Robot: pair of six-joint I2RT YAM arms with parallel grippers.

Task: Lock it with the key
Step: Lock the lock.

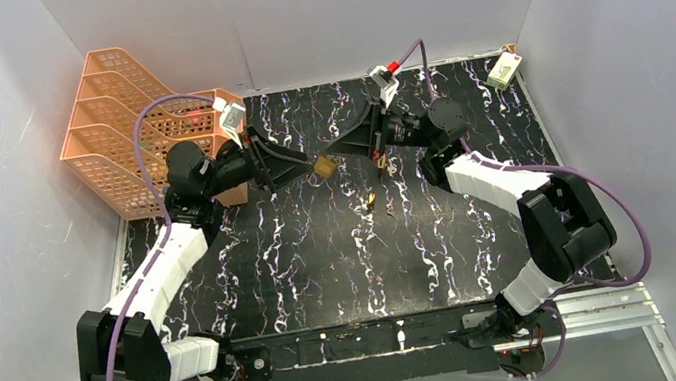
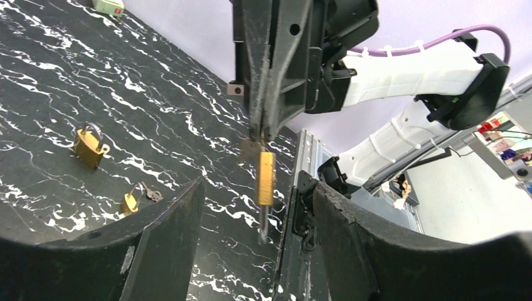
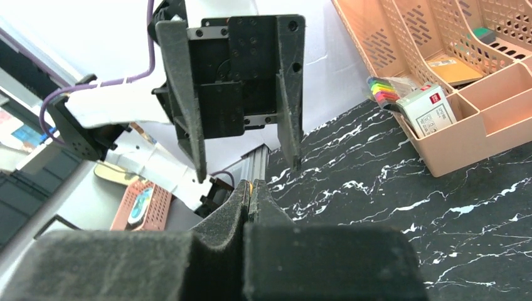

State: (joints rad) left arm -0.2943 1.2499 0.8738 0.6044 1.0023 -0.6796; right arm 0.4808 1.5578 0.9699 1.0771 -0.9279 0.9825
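a black marble-patterned tabletop with white veins (image 1: 325, 263) carries two arms that meet above its far middle. the right claw (image 2: 260, 132) is pinched shut on a flat brownish metal key (image 2: 251, 149), or what looks like one. this piece sits at the far end of a square brass padlock (image 2: 266, 179). the padlock is held out flat, its square face up, on the near side of the claw tips, clear of the tabletop, with its thin steel shackle pointing level, toward the near left.

the left claw (image 1: 307, 171) faces it from the left with its jaws wide. one dark padded finger (image 2: 169, 238) stands on each side of the held padlock, and neither touches it. in the right wrist view the same two fingers stand well apart, just beyond the closed right claw tips, where a thin sliver of brass shows in the seam.

on the tabletop just right of the held padlock a second brass padlock with a steel shackle (image 2: 90, 145) rests, and a smaller brass padlock (image 2: 130, 202) lies a little nearer. a small dark piece lies beside that one, too small to identify.

a stepped orange plastic mesh file tray (image 1: 136, 119) stands at the far left, holding a small white box and coloured pens in its front compartment. a small white and green box (image 1: 504, 71) lies in the far right corner.
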